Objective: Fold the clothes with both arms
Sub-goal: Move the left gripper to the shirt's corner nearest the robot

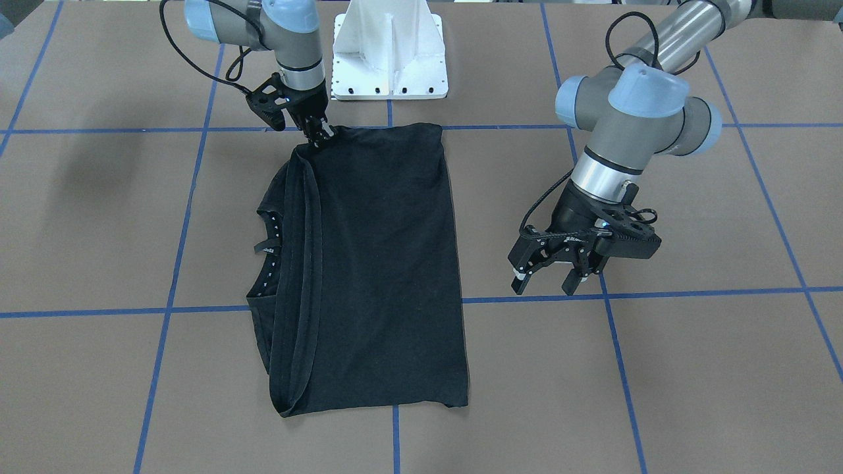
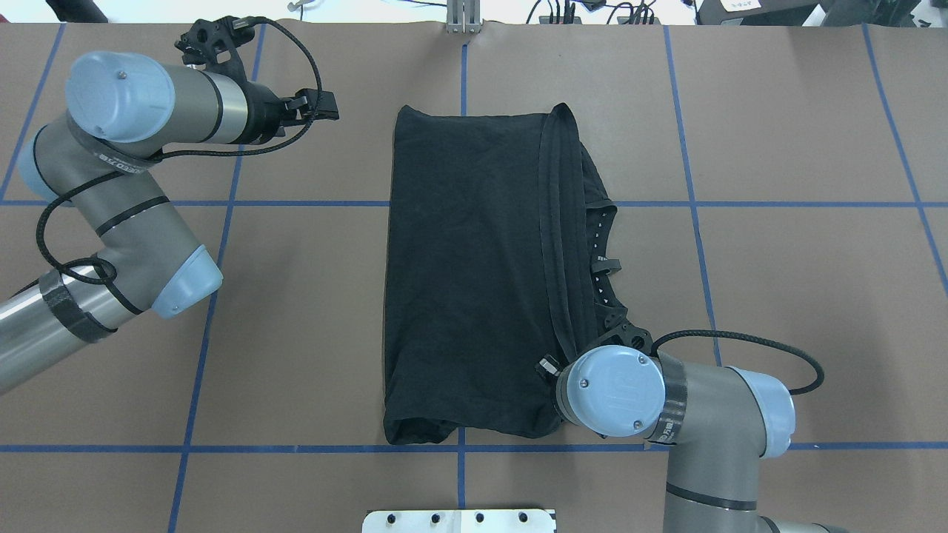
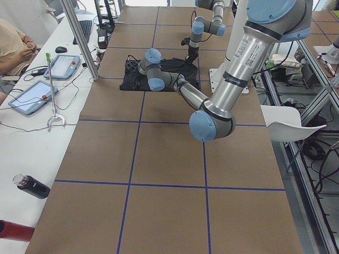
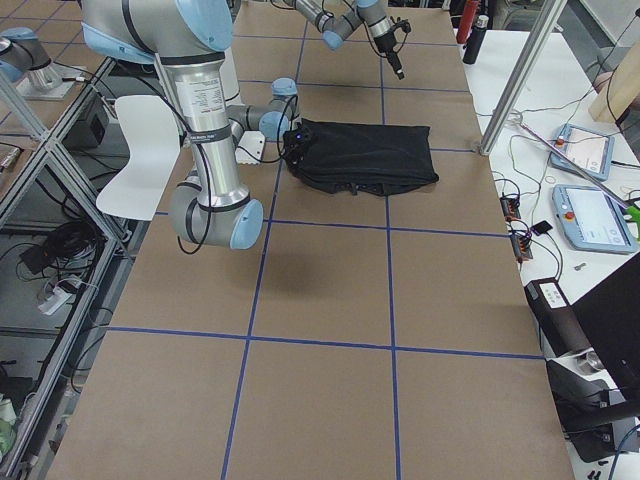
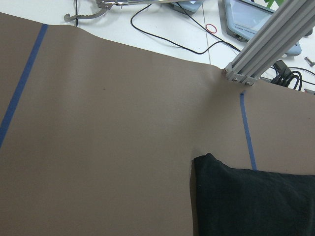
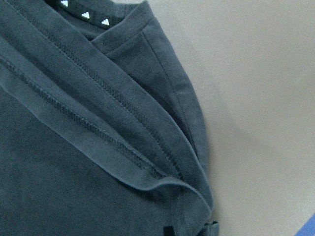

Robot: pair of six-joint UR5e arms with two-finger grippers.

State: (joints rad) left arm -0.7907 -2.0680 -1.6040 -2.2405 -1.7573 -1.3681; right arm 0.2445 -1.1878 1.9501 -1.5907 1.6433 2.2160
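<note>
The black T-shirt [image 1: 388, 263] lies folded in a long rectangle at the table's middle, logo hidden. Its collar with small white marks [image 1: 270, 243] peeks out along the doubled hem edge; it also shows in the overhead view [image 2: 603, 244]. My right gripper [image 1: 321, 135] is down at the shirt's corner nearest the base, shut on the hem there; the right wrist view shows that hem [image 6: 147, 172] close up. In the overhead view its wrist hides it. My left gripper [image 1: 545, 283] is open and empty, above bare table beside the shirt's other long edge [image 5: 246, 196].
The white base mount [image 1: 388, 59] stands just behind the shirt. Blue tape lines [image 1: 658, 293] grid the brown table. An aluminium post [image 5: 270, 42] and a side table with tablets [image 4: 580, 150] and cables border the far edge.
</note>
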